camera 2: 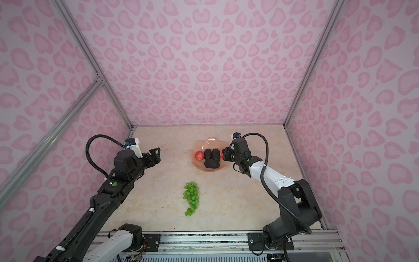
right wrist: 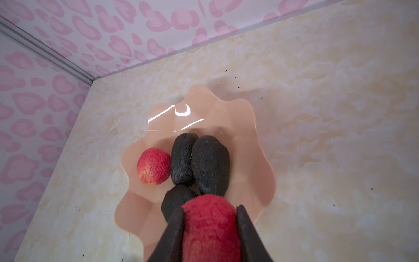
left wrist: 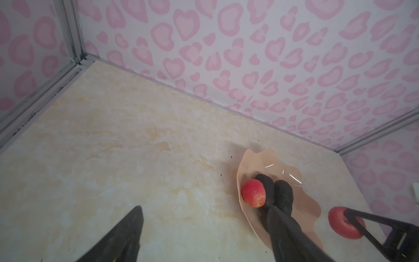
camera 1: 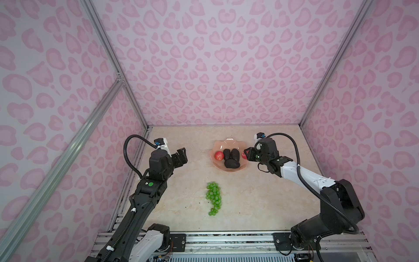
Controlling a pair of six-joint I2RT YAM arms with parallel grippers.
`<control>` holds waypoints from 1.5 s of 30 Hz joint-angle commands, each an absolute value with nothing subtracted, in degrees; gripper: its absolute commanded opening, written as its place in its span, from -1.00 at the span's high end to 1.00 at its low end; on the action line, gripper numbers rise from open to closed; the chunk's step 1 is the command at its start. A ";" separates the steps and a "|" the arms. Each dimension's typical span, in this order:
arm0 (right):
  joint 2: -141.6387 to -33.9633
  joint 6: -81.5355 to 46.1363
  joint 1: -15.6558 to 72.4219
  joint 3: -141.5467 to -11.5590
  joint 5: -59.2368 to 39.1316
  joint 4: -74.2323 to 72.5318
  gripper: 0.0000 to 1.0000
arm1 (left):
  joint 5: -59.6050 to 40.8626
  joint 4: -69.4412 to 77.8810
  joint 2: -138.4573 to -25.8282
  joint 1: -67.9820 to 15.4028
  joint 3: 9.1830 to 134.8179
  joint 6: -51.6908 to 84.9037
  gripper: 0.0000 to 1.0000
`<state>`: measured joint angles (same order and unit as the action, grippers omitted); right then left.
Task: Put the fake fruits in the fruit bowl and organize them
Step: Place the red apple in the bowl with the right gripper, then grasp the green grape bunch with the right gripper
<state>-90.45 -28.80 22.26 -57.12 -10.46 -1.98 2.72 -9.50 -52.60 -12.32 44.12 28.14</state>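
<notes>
Right gripper (right wrist: 209, 209) is closed on one small red-pink fruit (right wrist: 210, 229). I see its two dark fingers (right wrist: 174, 229) pressing the round sides, so the jaws stand only as wide as this fruit. The fruit has a rough, matte red skin with fine paler veins.

Just ahead of this gripper and lower lies the fruit bowl (right wrist: 260, 136), a shallow glossy peach-pink dish with a wavy rim. The held fruit hangs over the part of the rim nearest to the gripper. It seems to be a little above the bowl, but I cannot tell for sure whether it touches the nearest avocado (right wrist: 174, 202), which lies right under the fingertips.

Farther ahead in the bowl a slim avocado (right wrist: 182, 158) and a broad avocado (right wrist: 212, 163) lie side by side and touch each other. All three are blackish and wrinkled. The second red-pink fruit (right wrist: 154, 166) rests against the slim avocado, on the side of the bowl away from the right gripper.

My left gripper (camera 1: 183, 156) is wide open and holds nothing. It hangs over the table (camera 1: 260, 199), well apart from the bowl, which lies between the two grippers.

The grapes (camera 1: 213, 197), a long bunch of small bright green berries, lie on the table well behind both grippers, toward the arm bases.
</notes>
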 commanded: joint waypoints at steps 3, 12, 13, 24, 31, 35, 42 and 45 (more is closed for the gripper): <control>-98.08 -29.01 20.02 -60.05 -16.08 -7.17 0.55 | -3.30 -11.88 -50.25 -12.34 41.04 32.35 -0.73; -104.25 -29.64 19.95 -59.94 -16.26 -10.81 0.46 | -6.76 -16.20 -49.88 -16.14 38.20 35.18 -0.73; -104.52 -29.66 20.04 -59.80 -16.17 -10.92 0.43 | -6.71 -16.18 -50.41 -17.38 37.73 35.71 -0.73; -102.91 -28.26 20.31 -60.09 -14.73 -8.83 -0.17 | -4.30 -14.55 -58.54 -32.72 34.96 40.81 -0.73; -96.95 -26.38 20.40 -61.16 -13.25 -5.55 -0.31 | -2.30 -13.29 -64.13 -38.69 35.94 42.24 -0.72; -91.83 -24.91 22.68 -59.53 -12.11 -1.73 -0.33 | 1.58 -13.14 -62.45 -38.82 36.60 41.23 -0.73; -82.27 -25.04 39.94 -51.61 -4.25 3.24 -0.54 | 10.60 -15.83 -53.84 -35.98 38.78 34.24 -0.73; -81.84 -26.61 49.30 -50.02 -1.89 3.23 -0.61 | 10.10 -15.35 -48.00 -32.10 37.60 32.60 -0.73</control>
<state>-81.91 -25.08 44.34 -51.00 -5.69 1.65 7.68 -15.42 -51.18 -34.09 38.02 35.44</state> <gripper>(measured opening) 0.805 0.868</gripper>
